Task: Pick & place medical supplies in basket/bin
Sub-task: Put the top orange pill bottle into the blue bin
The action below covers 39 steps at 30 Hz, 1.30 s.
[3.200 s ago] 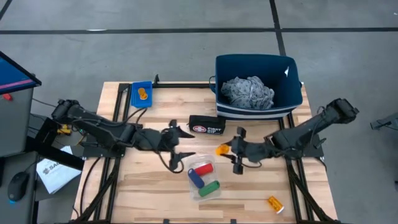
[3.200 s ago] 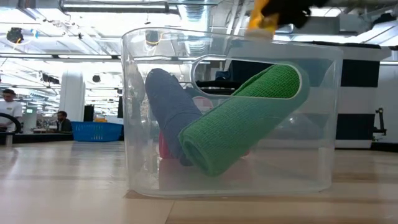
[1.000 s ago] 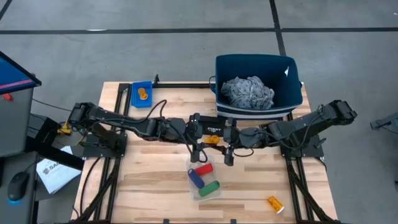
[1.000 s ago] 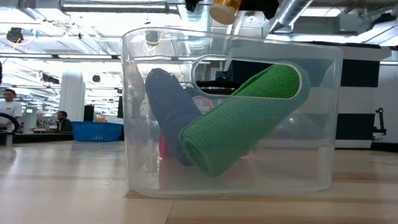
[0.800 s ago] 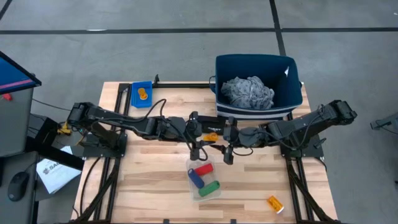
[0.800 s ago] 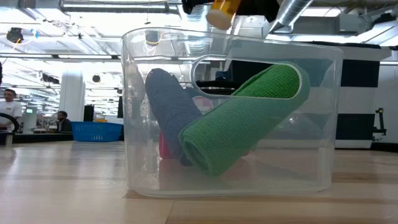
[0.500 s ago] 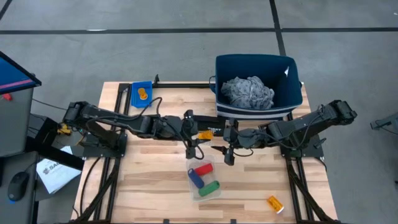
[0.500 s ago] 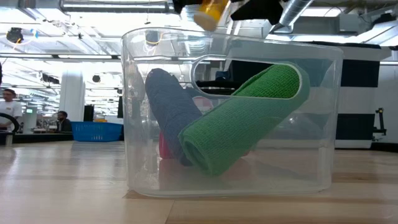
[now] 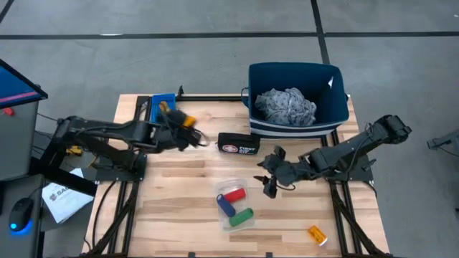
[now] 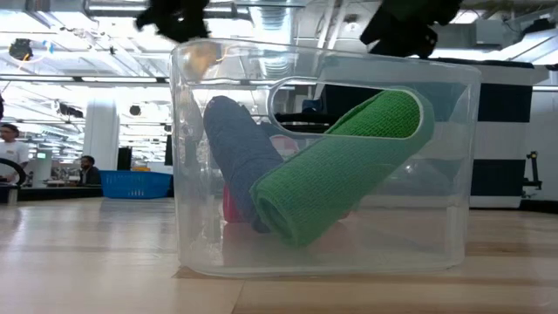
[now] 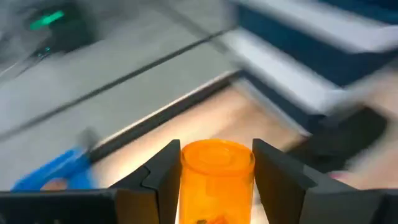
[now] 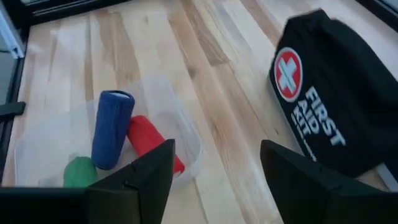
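My left gripper [image 9: 191,124] is over the table's far left part, next to a small blue tray [image 9: 162,105], and is shut on a tiny orange pill bottle [image 11: 217,177]. My right gripper [image 9: 270,179] hangs open over the table's middle right, holding nothing. In the right wrist view it [image 12: 217,149] looks at the red [image 12: 152,144], blue [image 12: 111,127] and green [image 12: 79,172] rolls. They lie in a clear tub [image 9: 235,206]. The navy bin [image 9: 297,120] stands at the far right edge with the grey cloth [image 9: 286,106] inside. A second orange bottle [image 9: 318,235] lies on the table near the near right corner. My left gripper pinches the orange pill bottle by its side wall [image 11: 186,186], one finger [image 11: 163,180] on each side. The bottle's round end [image 11: 217,152] sticks out past the fingertips. In the low view the gripper [image 10: 179,17] is above the tub's rim, so the bottle is clear of the table.
A black first-aid pouch [image 9: 239,145] lies between the two grippers, just in front of the bin. The clear tub [image 10: 323,157] fills the low view. Bare wood lies along the table's near left part. People show far back in the room.
The two grippers were together at the orange bottle over the table's middle. The left gripper has since carried the bottle toward the far left, up to the blue tray. The right gripper has stayed nearly in place without the bottle.
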### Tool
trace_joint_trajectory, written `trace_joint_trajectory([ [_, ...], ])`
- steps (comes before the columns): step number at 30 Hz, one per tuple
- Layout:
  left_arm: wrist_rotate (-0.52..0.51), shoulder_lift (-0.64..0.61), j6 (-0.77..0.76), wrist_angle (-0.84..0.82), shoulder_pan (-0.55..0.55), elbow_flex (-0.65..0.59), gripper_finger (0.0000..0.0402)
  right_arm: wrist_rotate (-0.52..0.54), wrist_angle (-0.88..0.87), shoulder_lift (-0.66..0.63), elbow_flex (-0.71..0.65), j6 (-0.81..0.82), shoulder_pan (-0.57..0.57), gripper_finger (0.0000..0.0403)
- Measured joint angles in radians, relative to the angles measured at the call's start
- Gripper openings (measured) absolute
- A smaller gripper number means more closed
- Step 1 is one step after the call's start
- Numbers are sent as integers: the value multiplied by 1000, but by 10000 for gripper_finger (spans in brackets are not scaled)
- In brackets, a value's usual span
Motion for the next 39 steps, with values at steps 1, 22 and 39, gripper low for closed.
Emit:
trace_joint_trajectory([
  [1, -26, -21, -84, -52, 17, -20, 159, 15, -10, 0, 0, 24, 8, 233],
  [22, -111, -140, -584, 212, 589, -504, 165, 101, -102, -3, 0, 250, 39, 233],
  [39, -103, 144, -461, 580, 724, -538, 162, 98, -117, -3, 0, 304, 21, 233],
])
